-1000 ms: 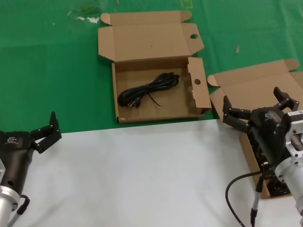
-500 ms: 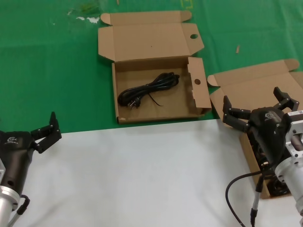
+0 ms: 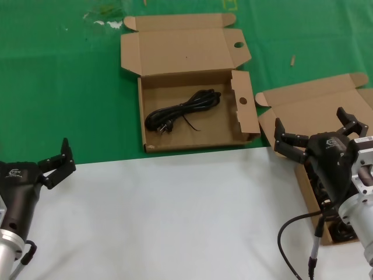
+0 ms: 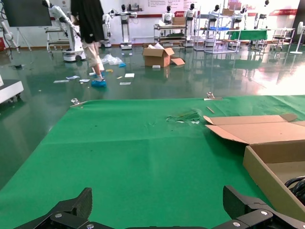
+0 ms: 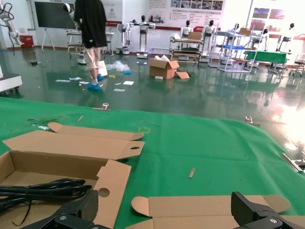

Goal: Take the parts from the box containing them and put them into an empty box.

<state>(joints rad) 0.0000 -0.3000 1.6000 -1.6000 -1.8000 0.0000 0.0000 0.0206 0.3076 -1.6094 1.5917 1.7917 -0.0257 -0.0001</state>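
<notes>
Holed box (image 3: 192,116): open on the green cloth (image 3: 58,87), one black cord (image 3: 182,109) lying inside.
Plain-lid box (image 3: 309,114): at right, lid open, dark cords (image 3: 323,195) under the right arm.
Right gripper (image 3: 317,135): raised over this box, fingers spread wide.
Left gripper (image 3: 55,163): low at left, fingers apart, holding nothing.

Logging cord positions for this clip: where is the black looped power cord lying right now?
In the head view, the black looped power cord lies inside the holed brown cardboard box at centre, on the green mat, left of the plain-lidded box.
</notes>
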